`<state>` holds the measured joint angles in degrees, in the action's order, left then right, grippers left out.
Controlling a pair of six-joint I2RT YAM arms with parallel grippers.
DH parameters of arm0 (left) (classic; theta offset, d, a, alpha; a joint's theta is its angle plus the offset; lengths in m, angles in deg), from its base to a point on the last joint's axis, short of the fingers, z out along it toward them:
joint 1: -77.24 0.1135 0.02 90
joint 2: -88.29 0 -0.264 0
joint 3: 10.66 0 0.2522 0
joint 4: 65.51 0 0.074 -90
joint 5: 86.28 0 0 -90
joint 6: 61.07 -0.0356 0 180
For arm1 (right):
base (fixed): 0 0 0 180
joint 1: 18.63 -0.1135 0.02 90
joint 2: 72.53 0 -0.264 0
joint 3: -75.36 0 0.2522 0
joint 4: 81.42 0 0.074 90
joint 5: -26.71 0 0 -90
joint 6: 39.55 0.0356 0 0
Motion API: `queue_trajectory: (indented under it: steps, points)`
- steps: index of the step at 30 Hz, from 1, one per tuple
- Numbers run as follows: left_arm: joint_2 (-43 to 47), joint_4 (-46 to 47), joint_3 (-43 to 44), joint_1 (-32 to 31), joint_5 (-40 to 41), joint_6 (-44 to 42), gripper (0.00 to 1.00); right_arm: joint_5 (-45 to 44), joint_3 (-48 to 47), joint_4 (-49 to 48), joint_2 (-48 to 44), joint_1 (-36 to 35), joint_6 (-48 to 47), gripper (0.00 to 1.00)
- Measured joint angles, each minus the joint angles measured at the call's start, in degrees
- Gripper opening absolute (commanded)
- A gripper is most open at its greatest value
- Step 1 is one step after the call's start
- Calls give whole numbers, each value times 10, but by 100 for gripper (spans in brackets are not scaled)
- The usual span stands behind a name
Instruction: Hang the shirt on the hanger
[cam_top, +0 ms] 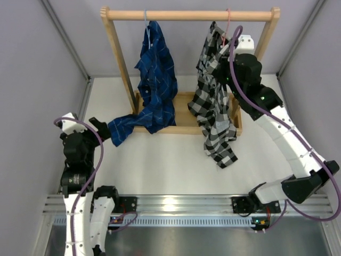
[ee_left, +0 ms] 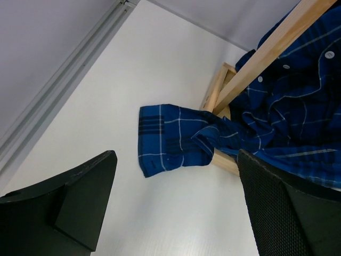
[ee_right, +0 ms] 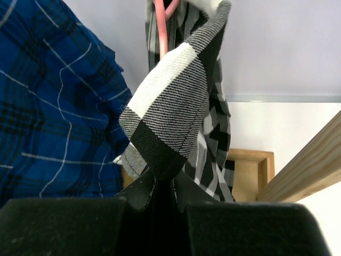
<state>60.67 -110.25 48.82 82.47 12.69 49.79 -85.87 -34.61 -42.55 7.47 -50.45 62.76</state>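
Pinching the shirt (ee_right: 170, 101), apparently on the hanger (ee_right: 159, 32), right gripper (ee_right: 164, 181) hangs over white table (cam_top: 160, 165) (left gripper (cam_top: 100, 128) wide).

Black-and-white check shirt (cam_top: 216, 106) was hung bunched and twisted from pink wire hanger (cam_top: 228, 20), hooked over wooden rail (cam_top: 186, 15) near right end.

Of the hanger (cam_top: 228, 20) only the pink hook is seen; the shirt (cam_top: 213, 106) covers its remaining part. The right wrist view cuts off the hook's top. In the top view the fingertips of the right gripper (cam_top: 224, 57) are hidden inside the fabric.
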Motion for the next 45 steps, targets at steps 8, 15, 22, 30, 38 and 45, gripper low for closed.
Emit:
queue_trajectory:
  steps: [8,15,22,30,38,45]
  points:
    - [-9,1,-2,0,-10,0,98,30,42,0,-24,1,23,99]
    - [-3,1,-3,-3,1,-10,98,46,97,15,-154,1,10,99]
    - [53,-7,-20,-77,34,-39,98,-18,330,21,-457,1,-58,100]
    - [116,-2,-78,-125,29,-71,98,-98,491,101,-613,1,-77,100]
    - [116,1,-89,-125,24,-75,98,-108,489,127,-629,1,-72,99]
    - [121,3,-90,-125,24,-75,98,-110,484,139,-635,1,-72,99]
